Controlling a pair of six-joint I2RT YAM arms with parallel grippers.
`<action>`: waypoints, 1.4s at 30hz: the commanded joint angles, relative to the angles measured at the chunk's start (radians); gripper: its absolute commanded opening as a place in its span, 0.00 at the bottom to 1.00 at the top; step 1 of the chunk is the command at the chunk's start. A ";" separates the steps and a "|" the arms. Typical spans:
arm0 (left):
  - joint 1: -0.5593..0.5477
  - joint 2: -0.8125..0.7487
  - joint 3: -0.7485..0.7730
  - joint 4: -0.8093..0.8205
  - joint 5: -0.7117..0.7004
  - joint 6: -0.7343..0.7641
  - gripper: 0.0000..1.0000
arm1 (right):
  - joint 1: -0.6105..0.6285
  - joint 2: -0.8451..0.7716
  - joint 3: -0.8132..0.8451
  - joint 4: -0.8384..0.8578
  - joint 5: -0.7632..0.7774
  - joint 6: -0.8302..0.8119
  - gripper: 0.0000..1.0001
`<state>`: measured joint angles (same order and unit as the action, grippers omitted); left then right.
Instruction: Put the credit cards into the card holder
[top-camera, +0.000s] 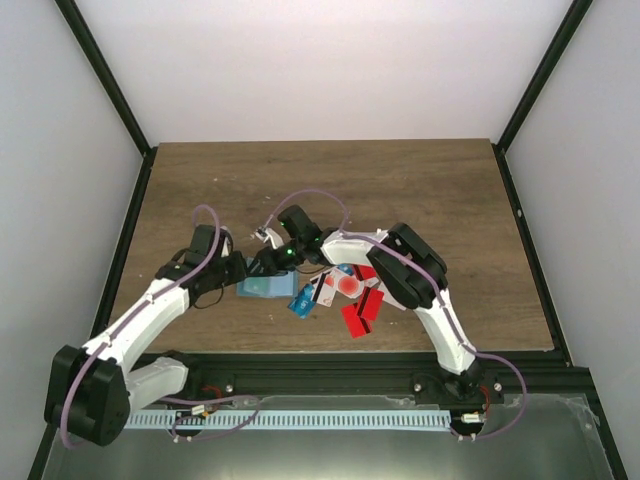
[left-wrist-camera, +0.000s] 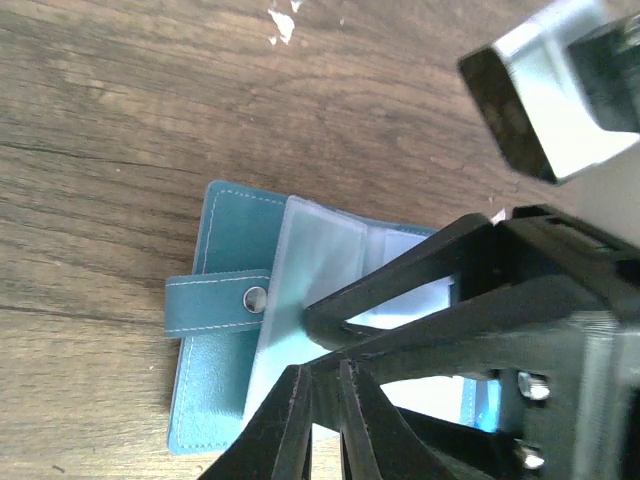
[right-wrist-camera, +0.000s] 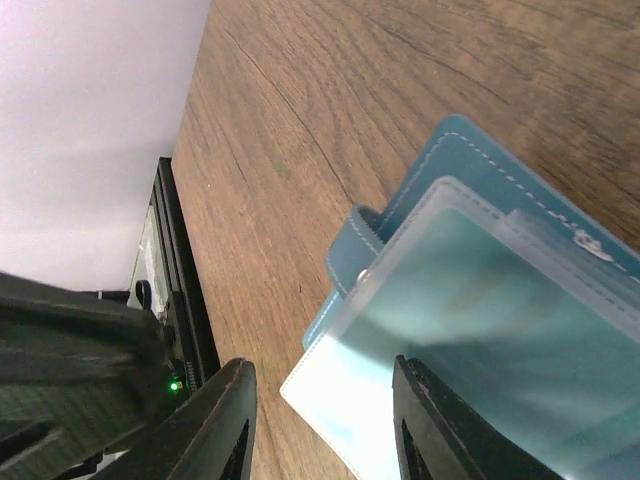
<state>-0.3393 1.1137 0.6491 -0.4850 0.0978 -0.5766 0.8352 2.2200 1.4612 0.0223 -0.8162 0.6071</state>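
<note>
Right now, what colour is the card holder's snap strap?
The strap is teal-blue with pale stitching; clearest from left wrist view.

Top external: looks steeply down from high behind the arm bases, far enough to frame the whole brown wood-grain table (top-camera: 400, 190). Left wrist: hangs close over the flat teal-blue card holder (left-wrist-camera: 225, 230) with clear sleeves. Right wrist: closer still, slanting across it toward the table's edge. Shares that holder across all three.

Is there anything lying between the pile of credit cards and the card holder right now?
No. Nothing lies on the table between the credit cards and the card holder. But the left hand and right hand are both over the open holder.
</note>
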 joint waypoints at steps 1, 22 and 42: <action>0.002 -0.064 0.013 -0.029 -0.035 -0.032 0.12 | 0.016 0.020 0.066 -0.020 -0.023 -0.004 0.40; -0.082 -0.153 -0.010 0.081 0.182 -0.002 0.19 | 0.013 -0.418 -0.250 -0.231 0.374 -0.105 0.43; -0.524 0.351 0.104 0.439 0.196 -0.013 0.24 | -0.083 -0.793 -0.744 -0.505 0.815 0.129 0.56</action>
<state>-0.8268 1.3659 0.6781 -0.1276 0.2756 -0.6071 0.7582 1.4342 0.7490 -0.4610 -0.0532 0.6758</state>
